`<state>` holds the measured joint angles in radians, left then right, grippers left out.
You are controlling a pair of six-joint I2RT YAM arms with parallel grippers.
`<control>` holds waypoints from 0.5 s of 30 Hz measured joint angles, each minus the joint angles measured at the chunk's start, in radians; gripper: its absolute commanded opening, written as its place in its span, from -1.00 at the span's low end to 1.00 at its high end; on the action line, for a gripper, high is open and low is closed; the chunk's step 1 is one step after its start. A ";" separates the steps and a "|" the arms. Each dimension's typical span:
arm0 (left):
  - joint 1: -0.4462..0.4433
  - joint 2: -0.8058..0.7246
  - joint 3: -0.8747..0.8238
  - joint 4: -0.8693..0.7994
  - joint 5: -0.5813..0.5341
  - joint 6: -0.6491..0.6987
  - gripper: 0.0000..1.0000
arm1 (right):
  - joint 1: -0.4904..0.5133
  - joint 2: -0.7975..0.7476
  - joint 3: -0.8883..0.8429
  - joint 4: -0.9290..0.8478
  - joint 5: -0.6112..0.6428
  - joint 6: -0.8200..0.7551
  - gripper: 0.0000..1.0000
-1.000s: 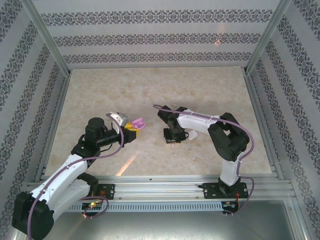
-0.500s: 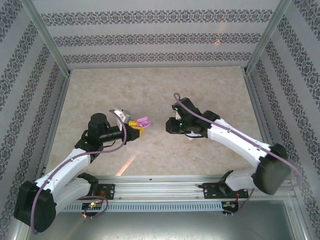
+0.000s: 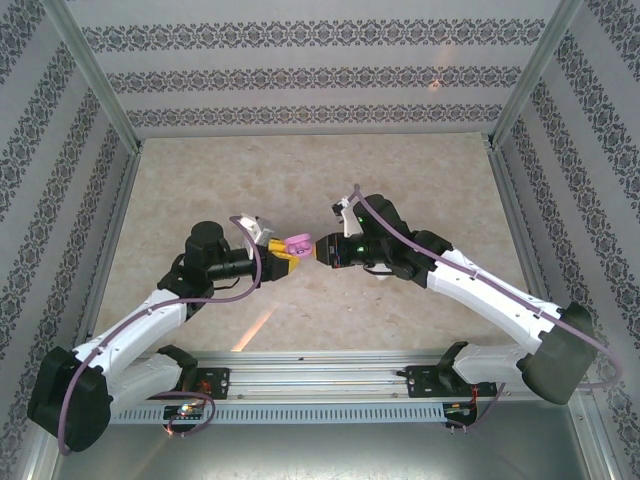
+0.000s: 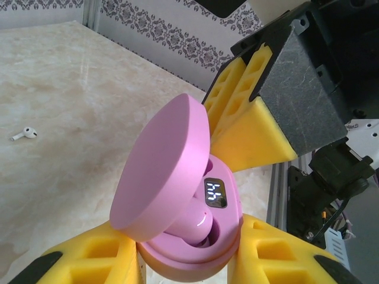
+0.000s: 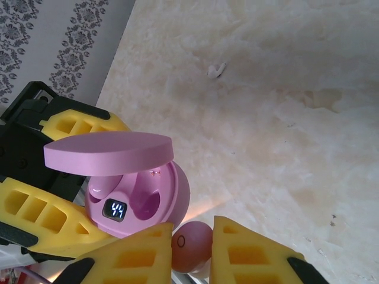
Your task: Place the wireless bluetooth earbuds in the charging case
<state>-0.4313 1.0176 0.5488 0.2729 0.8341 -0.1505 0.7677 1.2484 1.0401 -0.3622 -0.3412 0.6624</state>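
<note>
The left gripper [image 4: 189, 263] is clamped on the base of the open purple case [image 4: 195, 248] and holds it above the table [image 5: 296, 118]. The lid [image 4: 160, 160] is tipped up and a lit display [image 4: 215, 192] shows inside. A seated bud [image 4: 198, 223] appears to fill one well already.

The right gripper [image 5: 192, 229] is pinched on the held bud [image 5: 190, 244], pale purple, just beside the case rim and not yet in. By the look of it the task is about half done, with this bud left to seat.

A white bud [image 4: 25, 134] lies on the table, well apart.

The raised lid overhangs the wells, and both grippers' yellow fingers crowd close, so the way in looks tight.
</note>
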 measured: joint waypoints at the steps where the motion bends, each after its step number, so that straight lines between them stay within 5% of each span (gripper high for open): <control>1: 0.000 0.000 0.002 -0.002 0.000 0.001 -0.89 | 0.000 0.000 0.003 -0.001 0.002 -0.003 -0.68; 15: -0.021 0.000 0.029 -0.023 -0.035 0.015 -0.91 | 0.018 -0.058 0.020 -0.021 0.001 -0.014 -0.69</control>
<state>-0.4522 1.0176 0.5774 0.2501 0.7990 -0.1352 0.7856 1.1900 1.0599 -0.3836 -0.3401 0.6479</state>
